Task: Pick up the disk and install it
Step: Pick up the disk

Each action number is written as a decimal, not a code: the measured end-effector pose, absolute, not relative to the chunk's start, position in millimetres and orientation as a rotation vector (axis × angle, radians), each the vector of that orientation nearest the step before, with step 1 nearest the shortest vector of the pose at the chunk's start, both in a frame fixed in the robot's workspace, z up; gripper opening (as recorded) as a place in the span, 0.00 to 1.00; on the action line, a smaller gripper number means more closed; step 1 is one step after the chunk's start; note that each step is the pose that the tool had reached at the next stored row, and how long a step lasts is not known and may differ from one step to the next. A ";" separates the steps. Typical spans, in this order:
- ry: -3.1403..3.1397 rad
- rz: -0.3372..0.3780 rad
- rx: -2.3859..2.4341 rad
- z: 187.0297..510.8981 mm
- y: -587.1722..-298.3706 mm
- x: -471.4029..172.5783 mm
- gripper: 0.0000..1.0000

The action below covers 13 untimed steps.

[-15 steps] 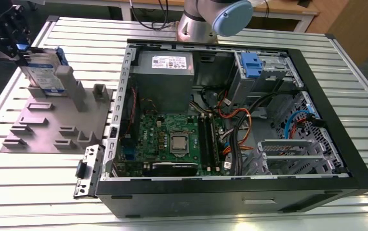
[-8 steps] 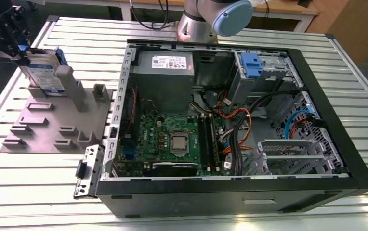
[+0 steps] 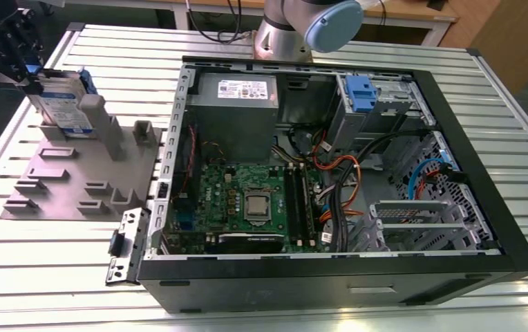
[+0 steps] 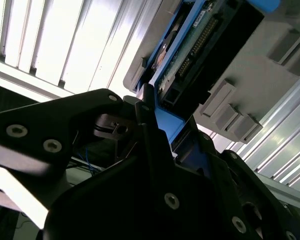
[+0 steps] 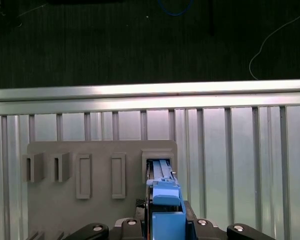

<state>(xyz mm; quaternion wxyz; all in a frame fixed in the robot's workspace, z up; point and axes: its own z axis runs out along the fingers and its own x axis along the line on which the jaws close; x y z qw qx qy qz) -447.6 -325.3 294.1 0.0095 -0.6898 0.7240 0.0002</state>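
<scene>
The disk (image 3: pixel 64 104) stands on edge in a slot of the grey fixture plate (image 3: pixel 70 173) at the exterior view's left, with its white-and-blue label facing out and a blue bracket round it. My gripper (image 3: pixel 23 63) is at the disk's upper far edge. In the second wrist view a black finger (image 4: pixel 146 107) lies against the blue bracket, beside the disk's (image 4: pixel 200 45) circuit-board side. The first wrist view looks down the bracket's (image 5: pixel 163 200) edge, which sits between the gripper's jaws. The gripper looks shut on the disk, which rests in its slot.
An open black computer case (image 3: pixel 485 228) lies on the slatted aluminium table (image 3: pixel 24 256), its motherboard and cables exposed. A drive bay with a blue latch (image 3: pixel 361 93) sits at the case's far side. The fixture has several other upright slots (image 5: pixel 84 175).
</scene>
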 end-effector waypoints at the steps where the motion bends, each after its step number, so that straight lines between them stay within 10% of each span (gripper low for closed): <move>1: 2.261 0.001 -2.154 294.7 -325.3 -447.6 0.36; 13: 2.261 0.001 -2.154 308.2 -325.3 -447.6 0.36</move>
